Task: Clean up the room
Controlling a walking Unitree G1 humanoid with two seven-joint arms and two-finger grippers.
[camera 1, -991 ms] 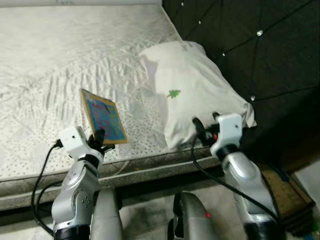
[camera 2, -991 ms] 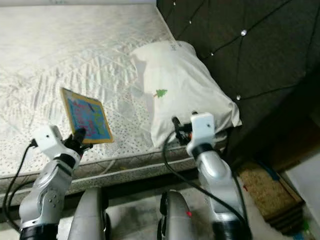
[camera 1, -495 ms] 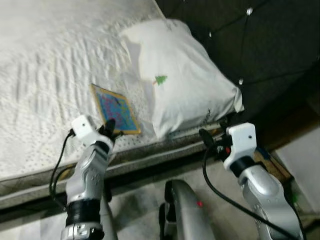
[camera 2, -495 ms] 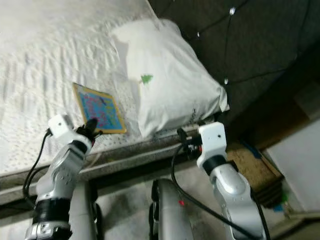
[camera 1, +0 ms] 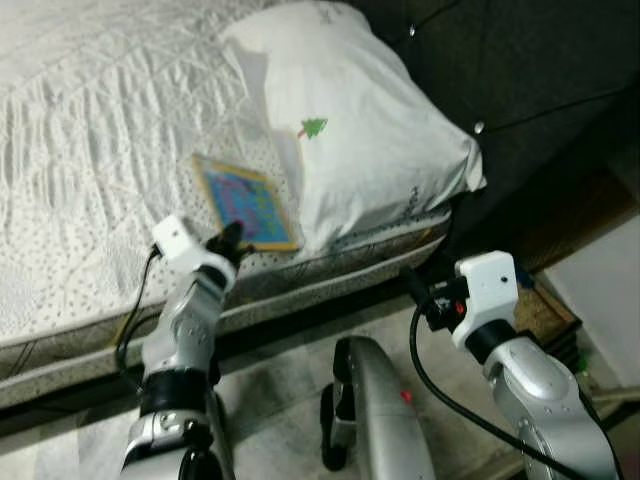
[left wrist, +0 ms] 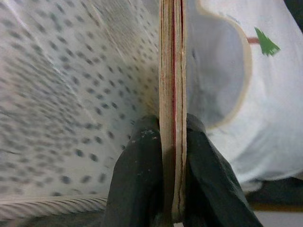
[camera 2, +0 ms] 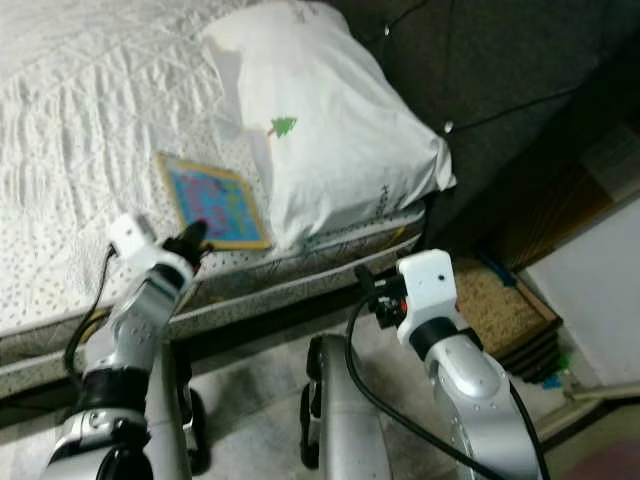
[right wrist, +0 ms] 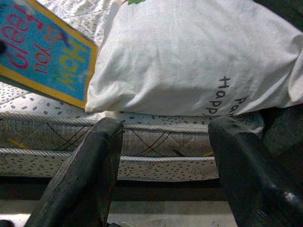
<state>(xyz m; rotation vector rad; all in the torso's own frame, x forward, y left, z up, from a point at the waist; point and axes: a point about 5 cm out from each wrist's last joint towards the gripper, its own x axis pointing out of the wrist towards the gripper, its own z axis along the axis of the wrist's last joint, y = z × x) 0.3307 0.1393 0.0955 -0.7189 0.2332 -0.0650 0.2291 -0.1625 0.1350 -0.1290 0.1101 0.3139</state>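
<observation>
Your left gripper (left wrist: 171, 189) has its jaws clamped on one picture book (camera 1: 246, 203) near the mattress (camera 1: 90, 130) edge, beside one white pillow (camera 1: 365, 140). Your right gripper (right wrist: 163, 165) hangs in front of that edge, jaws wide.

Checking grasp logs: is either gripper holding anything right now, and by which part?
The left gripper holds the book by its near edge, fingers clamped on both covers. The right gripper is open and holds nothing.

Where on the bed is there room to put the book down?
The quilted mattress lies bare to the left of the book. It is crowded on the right, where the pillow touches the book, held by the left gripper.
</observation>
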